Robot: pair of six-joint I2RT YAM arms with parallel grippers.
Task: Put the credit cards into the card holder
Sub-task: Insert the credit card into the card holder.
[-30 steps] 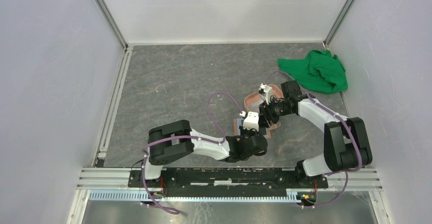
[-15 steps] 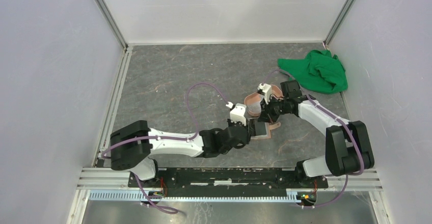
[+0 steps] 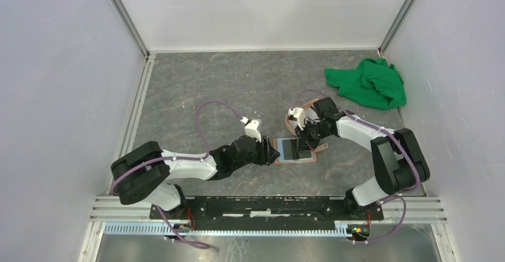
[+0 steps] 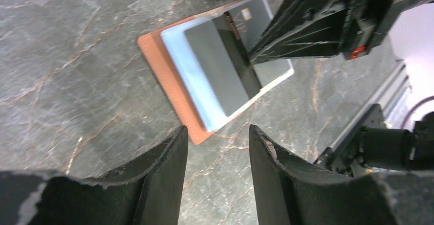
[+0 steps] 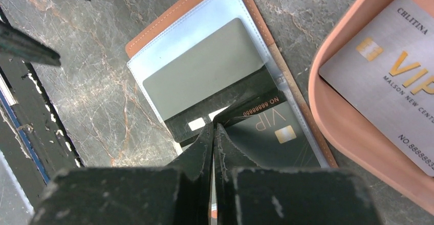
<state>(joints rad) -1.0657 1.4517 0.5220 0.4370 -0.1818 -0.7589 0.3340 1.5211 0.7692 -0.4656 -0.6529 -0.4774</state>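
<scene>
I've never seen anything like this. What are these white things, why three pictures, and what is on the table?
They are two robot arms, each ending in a two-fingered hand. One picture looks down from above; the other two come from cameras on the wrists. On the grey table lie an open tan card holder, a pink tray holding a grey VIP card, and a green cloth. The right hand is shut, its tips on a black card lying on the holder; pinching or pressing, I cannot tell. The left hand is open and empty.
</scene>
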